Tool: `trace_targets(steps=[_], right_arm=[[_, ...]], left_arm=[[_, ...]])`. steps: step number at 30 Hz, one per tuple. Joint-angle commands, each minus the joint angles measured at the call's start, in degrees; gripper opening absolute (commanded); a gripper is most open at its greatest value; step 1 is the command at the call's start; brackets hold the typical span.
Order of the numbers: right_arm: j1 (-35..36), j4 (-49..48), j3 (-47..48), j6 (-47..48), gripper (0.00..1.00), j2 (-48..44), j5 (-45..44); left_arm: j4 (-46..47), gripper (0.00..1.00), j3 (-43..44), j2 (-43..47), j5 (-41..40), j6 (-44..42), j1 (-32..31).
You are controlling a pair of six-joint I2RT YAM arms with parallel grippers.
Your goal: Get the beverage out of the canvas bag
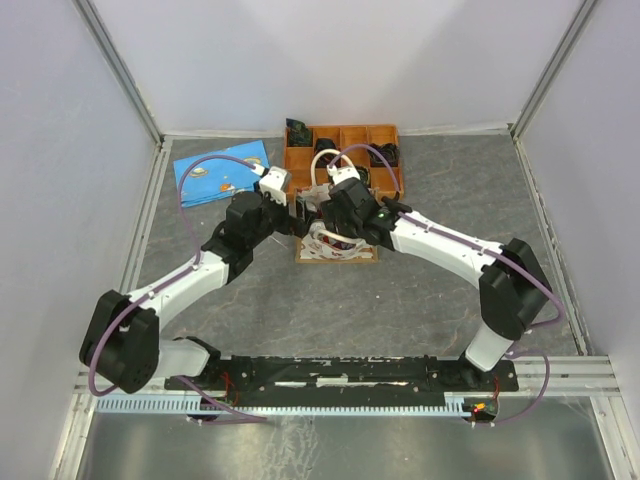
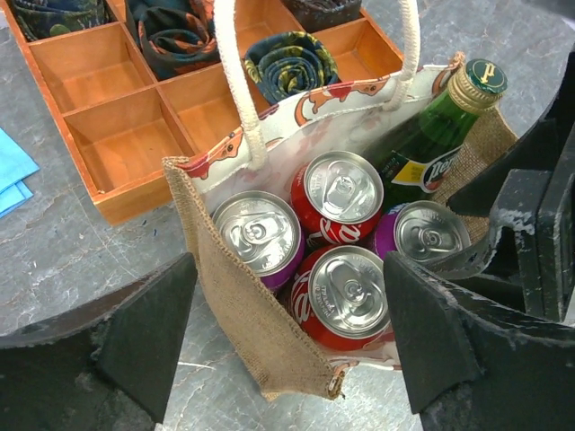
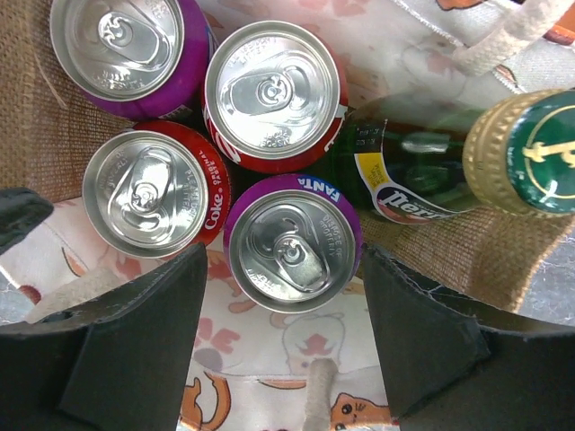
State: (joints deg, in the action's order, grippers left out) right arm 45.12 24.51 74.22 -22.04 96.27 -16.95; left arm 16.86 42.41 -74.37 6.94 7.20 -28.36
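Observation:
The canvas bag (image 1: 336, 247) stands mid-table, open, under both grippers. It holds two red Coke cans (image 2: 342, 188) (image 2: 347, 293), two purple Fanta cans (image 2: 257, 233) (image 2: 429, 235) and a green Perrier bottle (image 2: 429, 136) leaning in its corner. My left gripper (image 2: 287, 339) is open above the bag's burlap side (image 2: 235, 296), holding nothing. My right gripper (image 3: 283, 334) is open just above the bag's mouth. The near purple Fanta can (image 3: 292, 247) lies just ahead of the gap between its fingers, which do not touch it. The bottle (image 3: 422, 166) lies to the right.
An orange wooden compartment tray (image 1: 341, 156) with rolled ties stands right behind the bag, also in the left wrist view (image 2: 117, 153). A blue cloth (image 1: 221, 171) lies at the back left. The bag's white handles (image 2: 235, 85) loop upward. Grey walls enclose the table.

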Motion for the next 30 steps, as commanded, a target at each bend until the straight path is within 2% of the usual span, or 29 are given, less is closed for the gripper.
trace_targets(steps=[1,5,9,14,19,26,30], right_arm=[[0.3,2.8,2.9,-0.1,0.78,1.8,-0.6],[0.2,5.5,3.7,-0.8,0.79,2.9,-3.5],[0.2,6.9,3.8,-1.0,0.79,4.0,-4.8],[0.2,8.0,4.4,-1.4,0.78,6.4,-4.7],[0.2,7.5,4.7,-1.4,0.77,8.4,-4.7],[0.2,7.2,5.6,-1.3,0.76,10.7,-4.2],[0.2,7.4,6.0,-1.1,0.68,12.0,-4.1]], left_arm=[[3.4,0.86,-0.6,2.3,-1.5,2.1,-0.1],[3.7,0.73,-1.4,3.2,-1.7,2.3,-0.1],[3.8,0.54,-2.0,3.9,-1.8,2.5,-0.1],[3.6,0.45,-2.5,4.9,-2.9,2.7,-0.1],[3.5,0.42,-3.4,6.2,-4.3,2.6,-0.1],[2.6,0.42,-3.9,7.0,-6.0,2.8,0.0],[2.5,0.42,-4.1,7.2,-6.0,2.7,0.0]])
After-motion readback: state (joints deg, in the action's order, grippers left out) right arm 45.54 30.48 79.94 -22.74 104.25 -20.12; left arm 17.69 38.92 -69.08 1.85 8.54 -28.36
